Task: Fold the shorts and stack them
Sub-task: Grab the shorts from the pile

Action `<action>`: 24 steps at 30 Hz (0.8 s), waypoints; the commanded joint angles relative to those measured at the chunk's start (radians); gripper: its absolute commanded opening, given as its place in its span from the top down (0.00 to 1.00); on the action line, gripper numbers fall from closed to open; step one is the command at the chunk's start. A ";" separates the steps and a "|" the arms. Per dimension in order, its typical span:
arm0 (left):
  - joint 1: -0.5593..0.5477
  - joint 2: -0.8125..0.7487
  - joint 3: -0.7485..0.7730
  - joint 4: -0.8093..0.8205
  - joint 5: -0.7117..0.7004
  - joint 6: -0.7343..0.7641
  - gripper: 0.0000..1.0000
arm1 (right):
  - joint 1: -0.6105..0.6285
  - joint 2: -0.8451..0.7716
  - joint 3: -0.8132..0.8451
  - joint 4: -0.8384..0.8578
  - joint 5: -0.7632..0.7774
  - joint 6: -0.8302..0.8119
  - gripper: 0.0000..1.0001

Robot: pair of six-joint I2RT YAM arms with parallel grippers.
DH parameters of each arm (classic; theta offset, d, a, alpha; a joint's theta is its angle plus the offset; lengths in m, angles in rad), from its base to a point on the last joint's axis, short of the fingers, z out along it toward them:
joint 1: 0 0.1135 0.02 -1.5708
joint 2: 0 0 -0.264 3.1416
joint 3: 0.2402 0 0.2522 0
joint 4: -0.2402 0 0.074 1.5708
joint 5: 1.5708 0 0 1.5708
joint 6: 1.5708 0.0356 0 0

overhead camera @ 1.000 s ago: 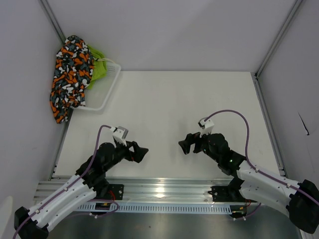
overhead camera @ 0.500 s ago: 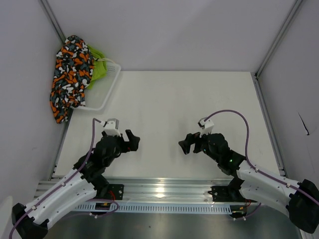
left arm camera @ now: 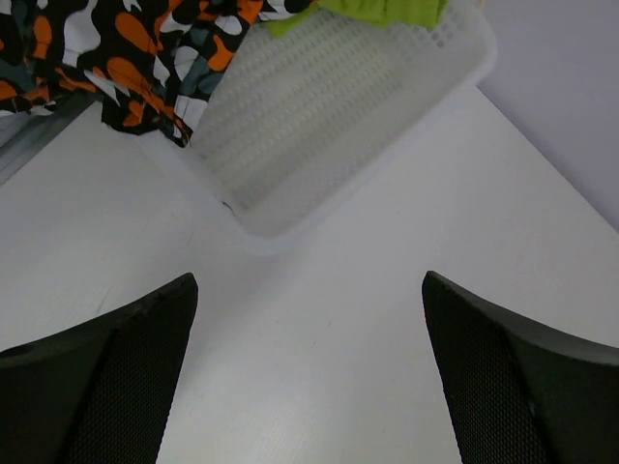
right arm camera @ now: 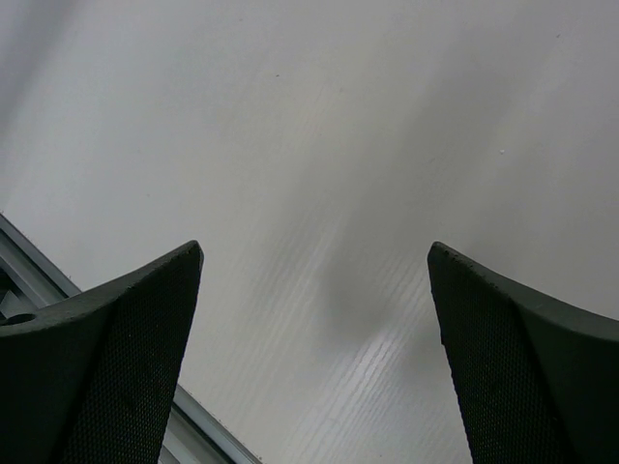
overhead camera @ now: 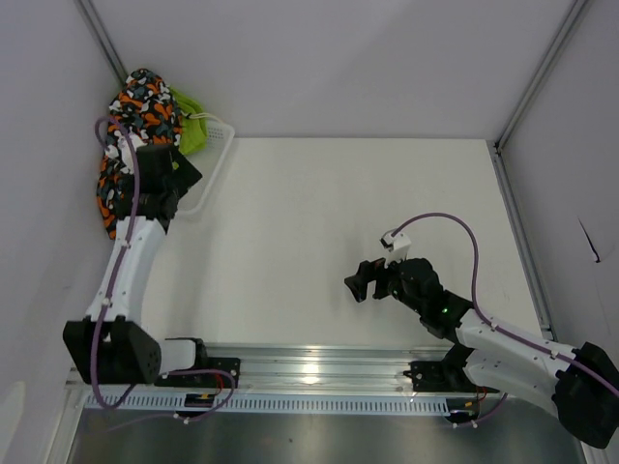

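The camo shorts (overhead camera: 137, 108) (left arm camera: 126, 48) are heaped over the left rim of the white mesh basket (overhead camera: 219, 147) (left arm camera: 329, 116) in the far left corner, with part hanging down outside it. The lime green shorts (overhead camera: 191, 132) (left arm camera: 387, 10) lie in the basket behind them. My left gripper (overhead camera: 184, 177) (left arm camera: 309, 280) is open, hovering over the table just in front of the basket, with nothing between its fingers. Over the bare table right of centre, my right gripper (overhead camera: 360, 282) (right arm camera: 314, 251) is open and holds nothing.
White walls close in the table on the left, back and right. A metal rail (overhead camera: 309, 367) runs along the near edge, and its corner shows in the right wrist view (right arm camera: 58, 290). The camo fabric drapes past the table's left edge.
My left arm has swung from the near centre of the table out to the far left, up beside the basket. The right arm has barely shifted. Both grippers stay open.
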 commanded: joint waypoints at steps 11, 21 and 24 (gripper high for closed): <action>0.188 0.663 0.810 -0.221 -0.043 -0.041 0.01 | -0.005 -0.019 -0.003 0.053 -0.045 0.018 0.00; 0.252 0.988 1.063 -0.160 -0.011 -0.050 0.01 | -0.010 -0.023 -0.008 0.064 -0.080 0.024 0.00; 0.270 1.030 1.054 -0.096 -0.013 -0.066 0.01 | -0.011 -0.028 -0.011 0.069 -0.089 0.028 0.01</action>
